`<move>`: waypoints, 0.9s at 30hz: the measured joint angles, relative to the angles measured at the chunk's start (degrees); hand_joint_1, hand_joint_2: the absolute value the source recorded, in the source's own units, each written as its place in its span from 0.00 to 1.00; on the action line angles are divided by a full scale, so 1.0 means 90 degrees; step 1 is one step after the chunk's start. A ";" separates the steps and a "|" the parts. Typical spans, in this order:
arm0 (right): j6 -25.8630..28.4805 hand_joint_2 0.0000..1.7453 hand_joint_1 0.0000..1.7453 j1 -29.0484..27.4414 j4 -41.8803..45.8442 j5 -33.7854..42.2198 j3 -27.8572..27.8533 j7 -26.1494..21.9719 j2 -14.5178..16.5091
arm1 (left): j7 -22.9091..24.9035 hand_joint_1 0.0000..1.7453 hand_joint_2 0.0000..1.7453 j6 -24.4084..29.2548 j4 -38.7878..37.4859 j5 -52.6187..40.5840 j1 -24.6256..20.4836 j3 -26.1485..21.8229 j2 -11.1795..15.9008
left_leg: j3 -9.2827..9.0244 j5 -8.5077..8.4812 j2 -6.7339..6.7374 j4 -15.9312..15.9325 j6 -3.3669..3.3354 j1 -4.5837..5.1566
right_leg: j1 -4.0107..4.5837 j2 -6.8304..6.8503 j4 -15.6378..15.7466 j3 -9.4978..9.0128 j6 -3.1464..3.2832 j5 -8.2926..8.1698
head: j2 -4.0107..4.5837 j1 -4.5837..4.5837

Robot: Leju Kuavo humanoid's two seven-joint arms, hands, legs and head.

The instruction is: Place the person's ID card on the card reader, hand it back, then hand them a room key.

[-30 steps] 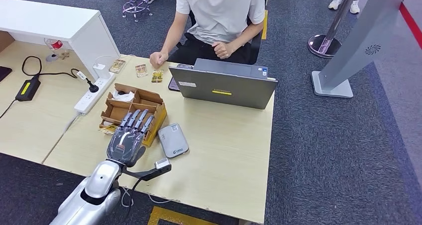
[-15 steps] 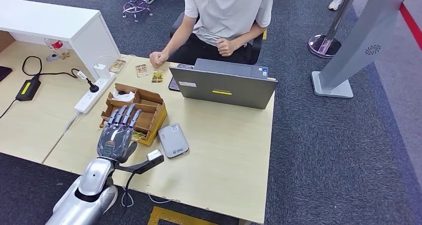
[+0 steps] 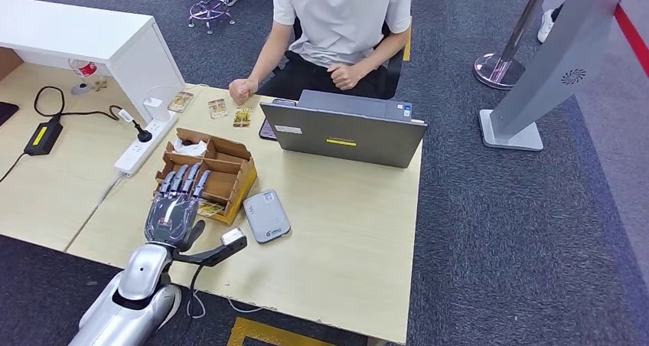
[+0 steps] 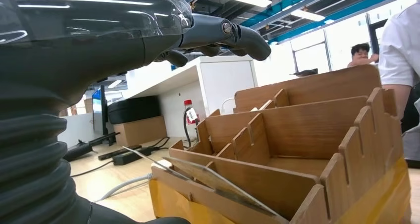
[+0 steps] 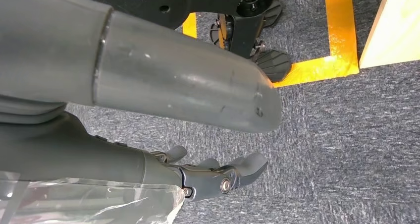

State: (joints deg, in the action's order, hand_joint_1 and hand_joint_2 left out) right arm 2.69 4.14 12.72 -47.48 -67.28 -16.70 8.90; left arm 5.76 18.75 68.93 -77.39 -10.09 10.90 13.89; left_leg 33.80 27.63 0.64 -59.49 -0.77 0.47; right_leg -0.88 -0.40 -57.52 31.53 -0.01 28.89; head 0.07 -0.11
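Pale wooden table [image 3: 344, 231] across the middle of the head view, over dark grey carpet [image 3: 536, 231]; second desk at left with a white power strip [image 3: 145, 143] and a black adapter [image 3: 42, 138]. White cabinet [image 3: 84, 36] at upper left. Grey laptop [image 3: 344, 132] near the table's far edge, back turned this way. Seated behind it at top centre, a person [image 3: 340, 17] in a white shirt, one fist resting on the table edge. Silver stand base [image 3: 511, 132] at right.

Grey rounded card reader [image 3: 266, 215] flat on the table, centre-left, just beside the wooden organizer box [image 3: 233, 166]. Box divided by notched partitions; cards [image 4: 218, 184] leaning in the nearest compartment, yellowish ones [image 3: 210, 207] visible there from above, white paper [image 3: 187, 147] in a far compartment.

Left hand [image 3: 177, 204] hovering flat over the box's near side, fingers [image 4: 218, 33] stretched out and apart, holding nothing. Right hand [image 5: 218, 177] hanging low over carpet beside yellow floor tape [image 5: 341, 30], fingers loosely extended, empty.
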 joint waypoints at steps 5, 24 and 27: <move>-0.0001 0.00 0.00 0.0001 0.0000 -0.0014 0.0007 0.0001 0.0000 | 0.0047 1.00 1.00 -0.0048 -0.0133 -0.0011 -0.0022 -0.0050 -0.0004 | 0.0000 0.0000 0.0000 0.0000 0.0000 0.0000 | 0.0000 -0.0001 0.0000 0.0000 0.0000 0.0000 | 0.0000 0.0000; -0.0001 0.00 0.00 0.0002 0.0005 -0.0063 0.0015 0.0000 0.0000 | 0.0019 1.00 1.00 -0.0405 -0.0492 0.0181 -0.0160 -0.0096 0.0004 | 0.0000 0.0000 -0.0001 0.0000 0.0000 0.0000 | 0.0000 0.0001 0.0000 -0.0002 0.0000 0.0000 | 0.0000 0.0000; 0.0003 0.00 0.00 0.0001 0.0007 -0.0063 0.0015 -0.0004 0.0000 | 0.0075 1.00 1.00 -0.0376 -0.0492 0.0116 -0.0159 -0.0097 0.0004 | 0.0000 0.0000 -0.0001 0.0000 0.0000 0.0000 | 0.0000 0.0001 0.0000 -0.0002 0.0000 0.0000 | 0.0000 0.0000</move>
State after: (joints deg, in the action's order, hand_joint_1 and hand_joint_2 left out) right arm 2.72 4.15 12.78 -48.05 -67.14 -16.73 8.90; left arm 6.44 15.37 64.50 -76.34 -11.52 10.03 13.92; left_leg 33.79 27.63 0.63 -59.49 -0.77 0.47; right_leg -0.88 -0.39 -57.52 31.51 -0.01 28.89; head 0.07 -0.11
